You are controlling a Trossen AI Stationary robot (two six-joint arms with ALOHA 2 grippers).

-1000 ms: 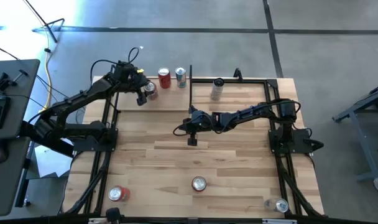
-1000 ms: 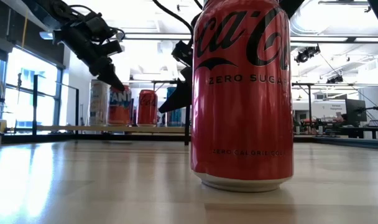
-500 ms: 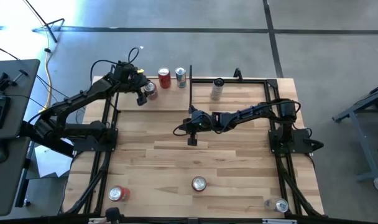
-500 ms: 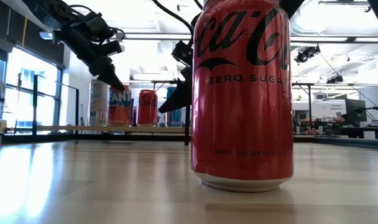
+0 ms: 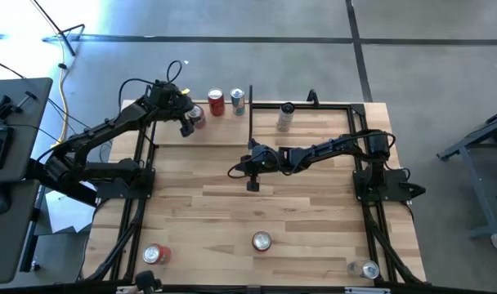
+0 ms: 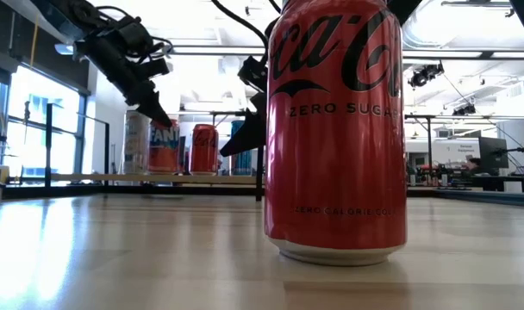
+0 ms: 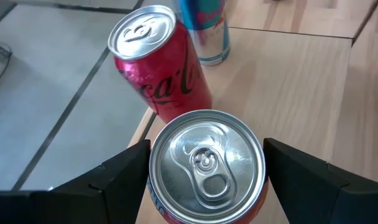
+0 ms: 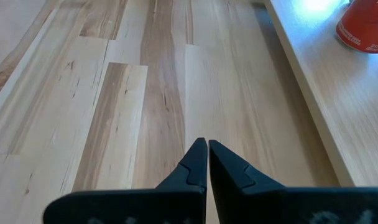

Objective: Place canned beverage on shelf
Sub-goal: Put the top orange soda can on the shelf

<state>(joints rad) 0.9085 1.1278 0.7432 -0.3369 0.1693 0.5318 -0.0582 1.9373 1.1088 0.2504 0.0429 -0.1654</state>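
An orange canned beverage (image 7: pixel 206 167) with a silver top is upright between the fingers of my left gripper (image 5: pixel 188 124), over the left end of the pale-wood shelf (image 5: pixel 220 131) at the table's far edge. In the low view the can (image 6: pixel 165 148) has its bottom at the level of the board (image 6: pixel 90 178). A red cola can (image 7: pixel 158 62) and a blue-silver can (image 7: pixel 204 31) stand on the shelf just beyond it. My right gripper (image 8: pixel 207 155) is shut and empty, low over the middle of the table (image 5: pixel 251 178). My left gripper pinches the orange can's two opposite sides just under its top rim (image 7: pixel 153 168) between its two fingers. The fingers (image 7: pixel 124 174) slant down from above and from the table's left. The can stays upright. I cannot tell whether its bottom rests on the shelf.
A pale can (image 5: pixel 286 117) stands upright at the far edge, right of the shelf. A cola can (image 6: pixel 335 129) stands near the front edge (image 5: pixel 261 241), an orange one (image 5: pixel 154 255) at the front left, a silver one (image 5: pixel 367 269) at the front right.
My left gripper has kept the orange can about where it was, beside the red cola can. The can has stayed upright.
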